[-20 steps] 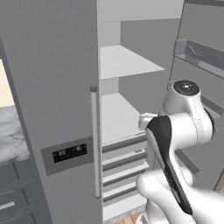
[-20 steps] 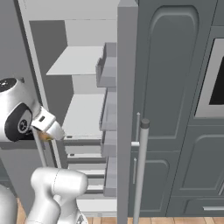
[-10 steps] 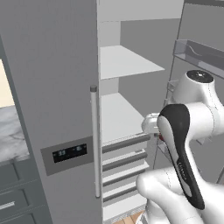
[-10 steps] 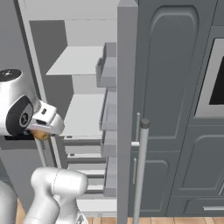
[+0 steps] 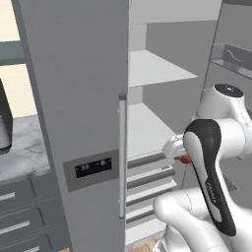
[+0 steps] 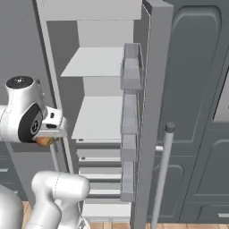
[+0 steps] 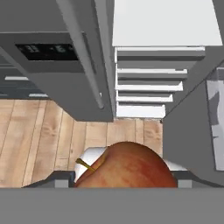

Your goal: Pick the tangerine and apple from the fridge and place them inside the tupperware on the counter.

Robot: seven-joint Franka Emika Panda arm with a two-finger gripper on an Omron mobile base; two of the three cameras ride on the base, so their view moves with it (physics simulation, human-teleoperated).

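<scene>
In the left base view, the fridge (image 5: 83,98) is standing with its grey door, dark display panel and long vertical handle facing the camera, and its white inner shelves are showing beyond the door's edge. The white arm is rising at the lower right, and a small patch of the apple (image 5: 185,159) is peeking out red-orange beside the wrist, in front of the lower shelves. At the far left a strip of veined marble tabletop (image 5: 22,150) is lying over grey drawers.

In the right base view, the open fridge door with its grey bins is standing edge-on in the middle. The tool (image 6: 48,139) is hanging at the left, outside the shelves, and the apple is showing as an orange-brown patch just under the wrist.

In the hand view, the apple is sitting large at the bottom, mottled red over yellow-orange with a thin yellowish stem, gripped in the tool. Below it the wooden floor (image 7: 43,135) is lying in front of the fridge's drawers.
</scene>
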